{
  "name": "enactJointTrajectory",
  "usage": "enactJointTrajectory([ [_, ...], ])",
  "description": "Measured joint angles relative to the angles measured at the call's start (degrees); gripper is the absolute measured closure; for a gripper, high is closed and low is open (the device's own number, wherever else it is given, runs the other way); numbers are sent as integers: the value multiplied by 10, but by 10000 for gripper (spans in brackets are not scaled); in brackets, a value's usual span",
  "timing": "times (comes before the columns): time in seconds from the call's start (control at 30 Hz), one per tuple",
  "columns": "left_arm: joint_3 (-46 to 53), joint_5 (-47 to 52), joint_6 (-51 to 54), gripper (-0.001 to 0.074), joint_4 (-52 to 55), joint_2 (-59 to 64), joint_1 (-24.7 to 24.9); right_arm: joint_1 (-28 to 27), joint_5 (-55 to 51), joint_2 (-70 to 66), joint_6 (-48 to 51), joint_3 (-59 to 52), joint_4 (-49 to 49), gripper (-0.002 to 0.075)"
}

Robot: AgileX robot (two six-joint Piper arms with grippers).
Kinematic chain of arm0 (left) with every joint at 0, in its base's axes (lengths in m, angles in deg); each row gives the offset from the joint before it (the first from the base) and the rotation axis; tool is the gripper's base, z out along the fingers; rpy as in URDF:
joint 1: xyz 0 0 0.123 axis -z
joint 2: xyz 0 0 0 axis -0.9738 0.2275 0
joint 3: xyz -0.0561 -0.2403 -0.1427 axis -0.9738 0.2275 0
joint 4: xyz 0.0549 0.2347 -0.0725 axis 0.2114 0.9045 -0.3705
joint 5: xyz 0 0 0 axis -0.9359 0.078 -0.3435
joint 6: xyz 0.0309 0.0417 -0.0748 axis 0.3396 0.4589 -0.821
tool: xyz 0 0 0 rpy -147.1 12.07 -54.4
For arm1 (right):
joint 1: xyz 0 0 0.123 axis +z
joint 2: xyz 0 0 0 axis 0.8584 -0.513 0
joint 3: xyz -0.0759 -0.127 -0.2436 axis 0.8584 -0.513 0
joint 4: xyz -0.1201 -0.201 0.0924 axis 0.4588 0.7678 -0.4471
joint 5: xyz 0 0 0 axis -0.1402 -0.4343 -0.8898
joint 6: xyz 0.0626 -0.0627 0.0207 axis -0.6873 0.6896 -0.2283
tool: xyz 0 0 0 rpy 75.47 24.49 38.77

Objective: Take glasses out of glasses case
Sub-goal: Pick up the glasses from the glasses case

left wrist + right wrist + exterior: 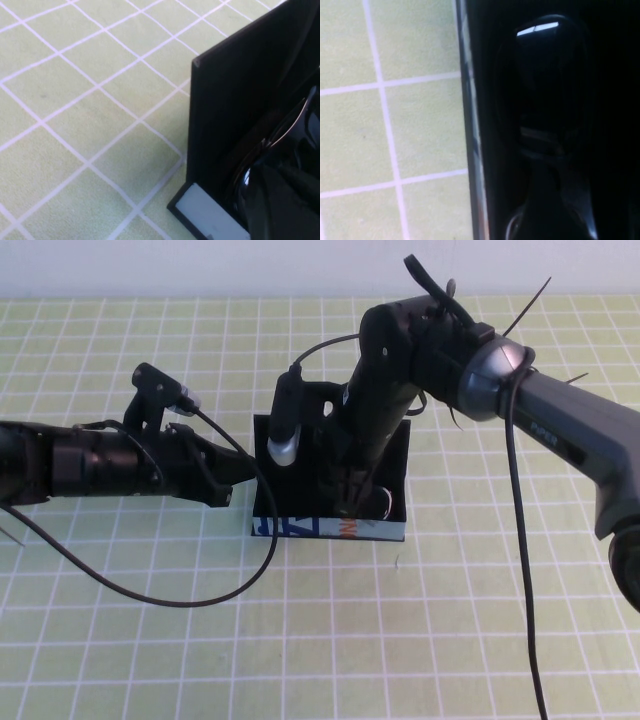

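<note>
The glasses case (392, 472), a black box with a white, blue and orange front panel (300, 528), lies open at the middle of the mat. My right gripper (355, 502) reaches steeply down into it, and its arm covers most of the inside. The glasses (545, 55) show in the right wrist view as a glossy dark shape inside the case wall (470, 125). In the left wrist view a shiny dark curve of the glasses (282, 142) sits behind the black case wall (225, 100). My left gripper (240, 472) hovers at the case's left side.
A green grid mat (120, 640) covers the table. A black cable (190, 600) loops from the left arm over the mat in front of the case. Another cable (520, 570) hangs from the right arm at the right. A silver-tipped camera (284, 448) hangs above the case's left part.
</note>
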Motion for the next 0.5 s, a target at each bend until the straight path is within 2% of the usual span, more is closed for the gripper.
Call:
enactJointTrajectory([
  [0.5, 0, 5, 0, 739, 0, 0, 0, 0, 11, -6, 31, 0, 1, 397],
])
